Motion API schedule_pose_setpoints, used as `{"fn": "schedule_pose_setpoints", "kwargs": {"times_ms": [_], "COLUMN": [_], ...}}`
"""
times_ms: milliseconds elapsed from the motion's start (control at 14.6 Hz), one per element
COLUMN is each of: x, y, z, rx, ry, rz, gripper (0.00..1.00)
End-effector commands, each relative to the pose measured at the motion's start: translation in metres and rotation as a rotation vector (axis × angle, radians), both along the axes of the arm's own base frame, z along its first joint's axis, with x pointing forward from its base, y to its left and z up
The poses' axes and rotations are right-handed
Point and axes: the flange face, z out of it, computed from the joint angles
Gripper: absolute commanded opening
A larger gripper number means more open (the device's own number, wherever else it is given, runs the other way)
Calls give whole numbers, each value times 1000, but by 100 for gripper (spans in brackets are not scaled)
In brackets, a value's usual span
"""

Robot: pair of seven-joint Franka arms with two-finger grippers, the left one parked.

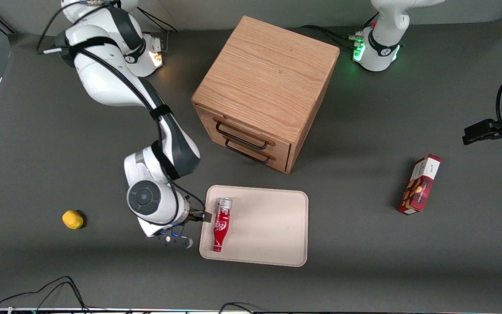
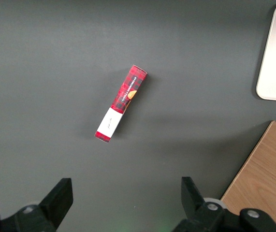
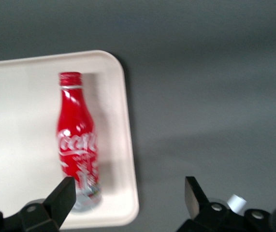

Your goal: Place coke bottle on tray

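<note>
Coke bottle (image 1: 221, 224) lies on tray (image 1: 273, 226); gripper (image 1: 198, 216) beside it, fingers (image 3: 63, 195) spread.

The front camera hangs high, looking steeply down over the whole table (image 1: 37, 144), both arm bases farthest from it. The right wrist camera looks straight down from close above the tray (image 3: 12, 96) edge, where the coke bottle (image 3: 77, 140) lies, its gripper (image 3: 130, 198) spread wide. The left wrist camera looks down from higher, on the snack box (image 2: 122, 103), a tray corner and the cabinet (image 2: 263, 179). All three views share the tray.
</note>
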Motion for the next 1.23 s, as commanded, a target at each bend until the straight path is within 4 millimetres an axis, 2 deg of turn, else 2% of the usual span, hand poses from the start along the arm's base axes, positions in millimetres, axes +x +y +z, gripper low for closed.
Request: {"fn": "schedule_pose_setpoints", "kwargs": {"times_ms": [0, 206, 480, 754, 891, 1166], "x": [-50, -87, -108, -131, -138, -141], "y": [-45, -89, -167, -220, -237, -243], "z": [55, 99, 182, 241, 254, 267], "rx": [-12, -25, -13, 4, 11, 5], "ry": [61, 85, 109, 97, 106, 110], "rz": [-34, 24, 78, 119, 92, 71], "gripper": [100, 100, 100, 100, 100, 100]}}
